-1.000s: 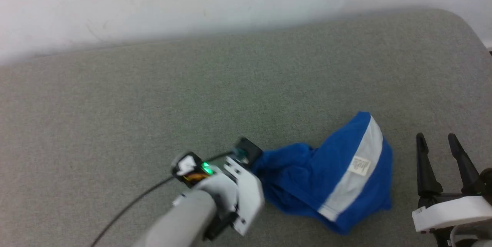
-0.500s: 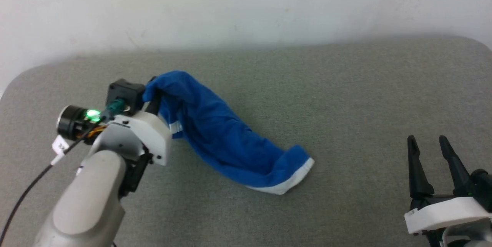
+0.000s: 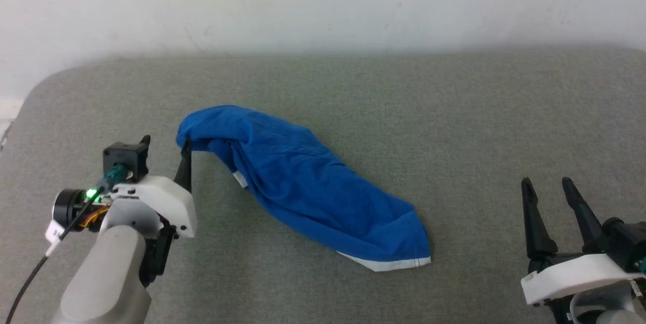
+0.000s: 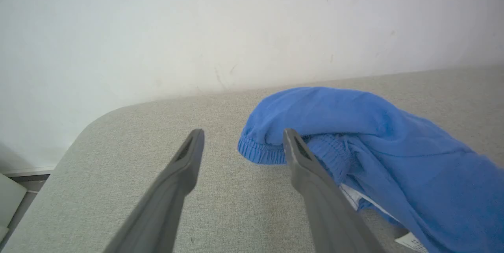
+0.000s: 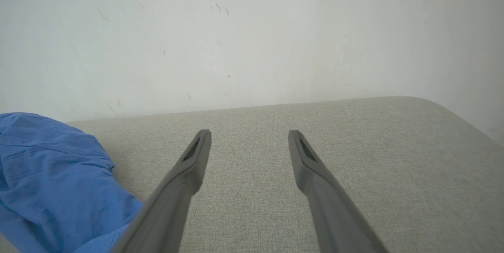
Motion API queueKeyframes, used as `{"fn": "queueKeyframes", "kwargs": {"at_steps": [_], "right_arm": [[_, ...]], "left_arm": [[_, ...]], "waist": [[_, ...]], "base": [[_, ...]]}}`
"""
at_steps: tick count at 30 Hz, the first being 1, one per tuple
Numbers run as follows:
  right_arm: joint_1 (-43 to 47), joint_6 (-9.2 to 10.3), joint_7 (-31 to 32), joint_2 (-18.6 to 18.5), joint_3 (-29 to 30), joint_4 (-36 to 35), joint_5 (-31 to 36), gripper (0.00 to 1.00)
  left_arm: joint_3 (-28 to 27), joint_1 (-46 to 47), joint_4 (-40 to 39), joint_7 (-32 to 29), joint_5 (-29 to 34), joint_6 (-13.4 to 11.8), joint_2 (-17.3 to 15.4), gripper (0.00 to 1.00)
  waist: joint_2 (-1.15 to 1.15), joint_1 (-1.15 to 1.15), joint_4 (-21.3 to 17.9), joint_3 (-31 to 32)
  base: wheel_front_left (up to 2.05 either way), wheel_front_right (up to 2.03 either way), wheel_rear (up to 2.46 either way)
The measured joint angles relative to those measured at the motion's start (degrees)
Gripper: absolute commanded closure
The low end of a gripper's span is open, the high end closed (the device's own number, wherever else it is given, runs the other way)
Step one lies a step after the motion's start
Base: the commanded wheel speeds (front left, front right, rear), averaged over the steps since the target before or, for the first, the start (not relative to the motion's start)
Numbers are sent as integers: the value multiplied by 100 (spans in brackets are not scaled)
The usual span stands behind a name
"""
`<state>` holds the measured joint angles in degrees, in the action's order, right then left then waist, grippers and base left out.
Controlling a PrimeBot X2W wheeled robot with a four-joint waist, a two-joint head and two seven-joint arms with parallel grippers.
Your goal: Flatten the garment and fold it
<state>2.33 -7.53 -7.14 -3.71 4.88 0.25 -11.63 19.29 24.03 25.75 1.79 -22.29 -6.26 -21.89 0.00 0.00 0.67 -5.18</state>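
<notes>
We see the shorts (image 3: 303,187) lying on the grey surface (image 3: 454,112) as a long, crumpled blue bundle, not flattened. The bundle runs on a slant from left of the middle towards the near edge and ends about midway along that edge. The gathered waistband (image 4: 262,154) is at the far-left end, humped up a little off the surface. A white-edged hem (image 3: 396,264) is at the near end. A small white tag (image 3: 240,179) shows on the side of the bundle that faces the near edge, close to the waistband.

The left gripper (image 3: 167,141) stands near the left edge with its jaws spread wide. In the left wrist view bare surface shows between its two fingers (image 4: 173,190). The finger on the shorts' side has its tip right at the waistband, and the blue cloth rises over and behind it. We cannot tell whether the cloth rests on that tip or only lies against it. The other finger is apart from the cloth. A green light (image 3: 92,194) glows on this wrist.

The right gripper (image 3: 546,181) is by the near right corner, well apart from the shorts. Its jaws are spread too, with bare surface between them. In its wrist view the blue cloth lies off to the left of the fingers. A white wall (image 3: 323,1) runs along the far edge.
</notes>
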Motion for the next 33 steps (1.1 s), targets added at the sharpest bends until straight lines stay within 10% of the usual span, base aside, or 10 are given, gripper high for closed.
{"fn": "queueKeyframes", "kwargs": {"at_steps": [19, 33], "right_arm": [[221, 1, 380, -224, -11, 32, -148, 0], [-729, 0, 2998, -1564, -1446, 662, -1215, 0]], "left_arm": [[-552, -1950, -2884, 1294, 659, -169, 747, 0], [-477, -2608, -2608, 1294, 1437, 580, 1466, 0]], "waist": [[0, 0, 791, 471], [0, 0, 1541, 308]], "base": [[0, 0, 0], [0, 0, 0]]}}
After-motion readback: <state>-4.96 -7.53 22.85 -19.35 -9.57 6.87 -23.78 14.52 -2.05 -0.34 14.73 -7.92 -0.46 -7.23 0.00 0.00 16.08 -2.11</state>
